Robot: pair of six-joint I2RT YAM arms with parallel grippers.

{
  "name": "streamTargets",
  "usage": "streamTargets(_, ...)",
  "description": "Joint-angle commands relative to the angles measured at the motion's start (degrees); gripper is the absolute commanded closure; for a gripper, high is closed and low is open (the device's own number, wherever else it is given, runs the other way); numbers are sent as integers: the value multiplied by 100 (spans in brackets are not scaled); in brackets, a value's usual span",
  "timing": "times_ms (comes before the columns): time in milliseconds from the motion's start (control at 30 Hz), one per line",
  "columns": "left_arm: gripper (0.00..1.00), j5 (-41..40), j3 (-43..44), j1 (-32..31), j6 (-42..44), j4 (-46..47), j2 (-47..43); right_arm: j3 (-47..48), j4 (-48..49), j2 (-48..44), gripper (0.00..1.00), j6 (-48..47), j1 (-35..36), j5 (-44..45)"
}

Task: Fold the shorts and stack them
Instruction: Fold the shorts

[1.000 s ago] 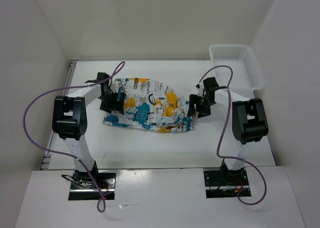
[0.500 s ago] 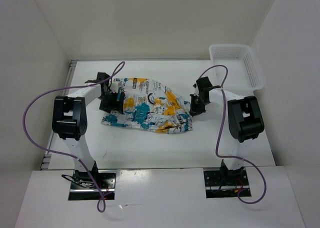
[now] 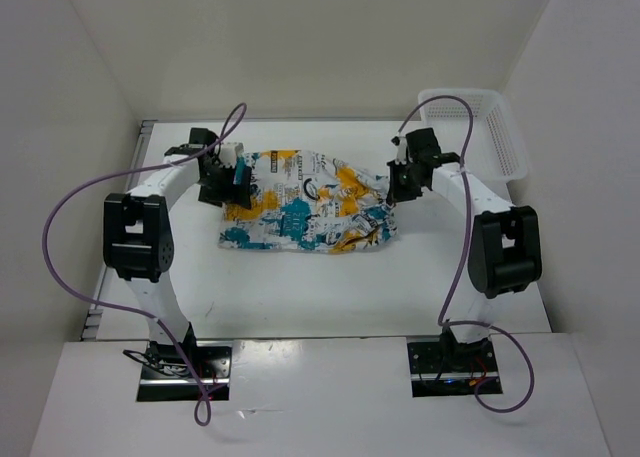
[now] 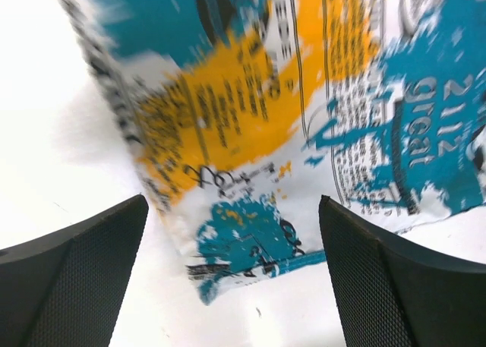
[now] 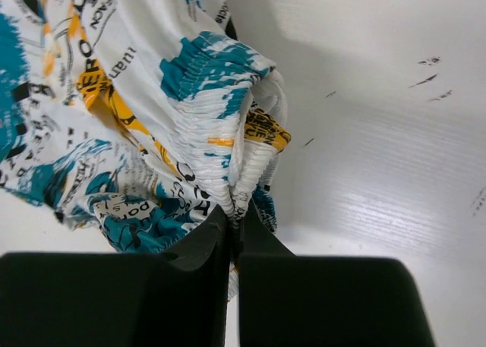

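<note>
The shorts (image 3: 305,202), white with teal, orange and black print, lie spread across the middle of the table. My right gripper (image 3: 400,191) is shut on their gathered elastic waistband (image 5: 239,161) at the right end, lifting that edge a little. My left gripper (image 3: 228,182) hovers over the shorts' left end with both fingers wide apart. In the left wrist view a printed corner of the shorts (image 4: 250,241) lies on the table between the fingers (image 4: 76,286), touching neither.
A white perforated basket (image 3: 478,127) stands at the back right corner, just behind the right arm. White walls close in the table on three sides. Purple cables loop off both arms.
The right gripper closed on the waistband and pulled it toward the back, stretching the shorts out. The left gripper moved toward the back and opened wider.
</note>
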Motion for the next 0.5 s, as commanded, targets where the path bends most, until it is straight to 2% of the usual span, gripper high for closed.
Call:
streamTargets(0, 0, 163, 395, 33, 25, 67, -177, 198, -295, -595, 100, -341, -24, -71)
streamTargets(267, 0, -74, 712, 33, 25, 128, 711, 303, -418, -869, 100, -517, -208, 43)
streamTargets(400, 0, 347, 965, -125, 25, 181, 1088, 680, -550, -869, 100, -745, -341, 43)
streamTargets(467, 6, 531, 1072, -309, 25, 181, 1351, 866, -629, -738, 100, -807, -341, 43)
